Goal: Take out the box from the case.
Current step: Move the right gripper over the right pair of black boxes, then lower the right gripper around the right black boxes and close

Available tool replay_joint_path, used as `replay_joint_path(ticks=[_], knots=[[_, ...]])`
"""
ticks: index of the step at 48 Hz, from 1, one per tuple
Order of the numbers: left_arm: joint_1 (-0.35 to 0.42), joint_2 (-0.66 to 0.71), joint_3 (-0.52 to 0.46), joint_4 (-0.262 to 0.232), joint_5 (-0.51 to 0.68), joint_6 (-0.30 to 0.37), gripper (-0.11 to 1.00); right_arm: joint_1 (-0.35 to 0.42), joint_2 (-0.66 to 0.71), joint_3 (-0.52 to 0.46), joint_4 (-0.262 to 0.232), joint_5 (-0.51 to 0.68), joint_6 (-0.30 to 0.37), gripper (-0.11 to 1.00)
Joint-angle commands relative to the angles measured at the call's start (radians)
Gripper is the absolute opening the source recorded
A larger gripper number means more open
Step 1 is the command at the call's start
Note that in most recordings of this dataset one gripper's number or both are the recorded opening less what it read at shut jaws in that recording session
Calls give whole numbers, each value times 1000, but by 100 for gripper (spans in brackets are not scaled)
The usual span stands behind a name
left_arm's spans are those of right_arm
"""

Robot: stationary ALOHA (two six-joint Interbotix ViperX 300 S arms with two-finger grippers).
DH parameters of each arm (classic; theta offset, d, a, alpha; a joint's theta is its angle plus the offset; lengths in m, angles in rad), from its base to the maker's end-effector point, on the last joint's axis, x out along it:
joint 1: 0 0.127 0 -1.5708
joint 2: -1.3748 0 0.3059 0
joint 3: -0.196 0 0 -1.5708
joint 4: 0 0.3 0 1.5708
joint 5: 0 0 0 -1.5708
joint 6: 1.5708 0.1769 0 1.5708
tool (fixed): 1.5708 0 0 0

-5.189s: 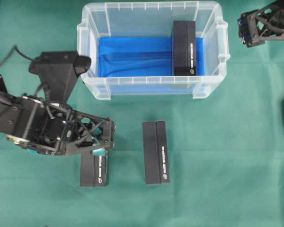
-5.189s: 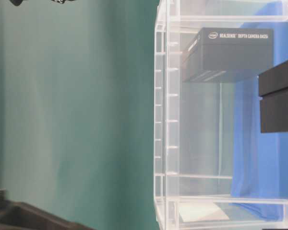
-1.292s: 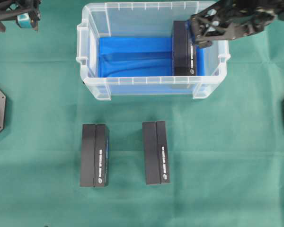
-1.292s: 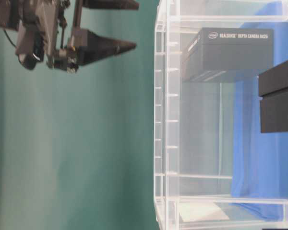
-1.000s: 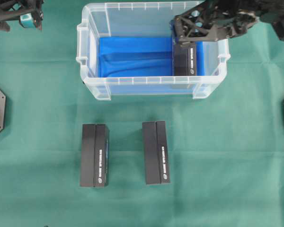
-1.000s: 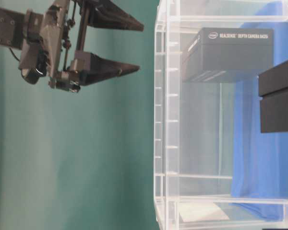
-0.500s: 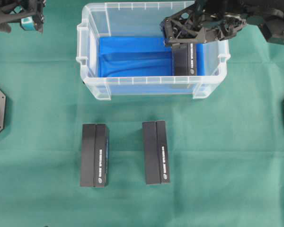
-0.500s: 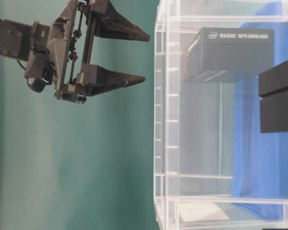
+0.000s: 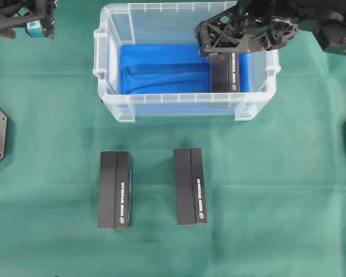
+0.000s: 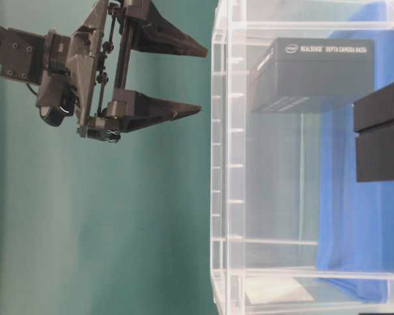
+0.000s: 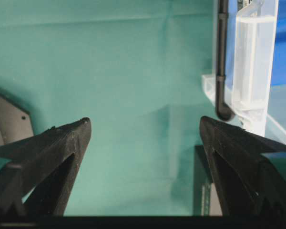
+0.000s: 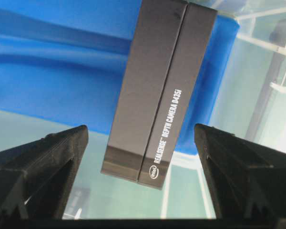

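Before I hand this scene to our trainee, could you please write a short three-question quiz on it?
1. How many black rectangular cardboard boxes lie on the green cloth outside the clear plastic case?
2. True or false: the right tool grips the black box inside the case.
3. Which tool is above the case: A left, B right?

Key: 1. Two. 2. False; open, above it. 3. B.

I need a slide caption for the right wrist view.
Open right claw above the black box on the blue lining in the case.
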Motion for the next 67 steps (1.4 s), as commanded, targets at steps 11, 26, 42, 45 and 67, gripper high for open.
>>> replay_joint_path(ticks=[11, 26, 42, 45, 67], knots=[[-3, -5, -11, 2, -3, 3, 93, 3, -8, -23, -2, -5, 0, 91], [-3, -6, -11, 2, -5, 3, 93, 2, 5, -23, 0, -5, 2, 91], [-3, -11, -5, 0, -6, 3, 93, 3, 28, -15, -2, -2, 3, 91], [-5, -12, -3, 2, -11, 3, 93, 3, 34, -15, -2, -5, 5, 91], [-12, -15, 3, 0, -12, 5, 93, 0, 58, -8, -6, -9, 14, 91]])
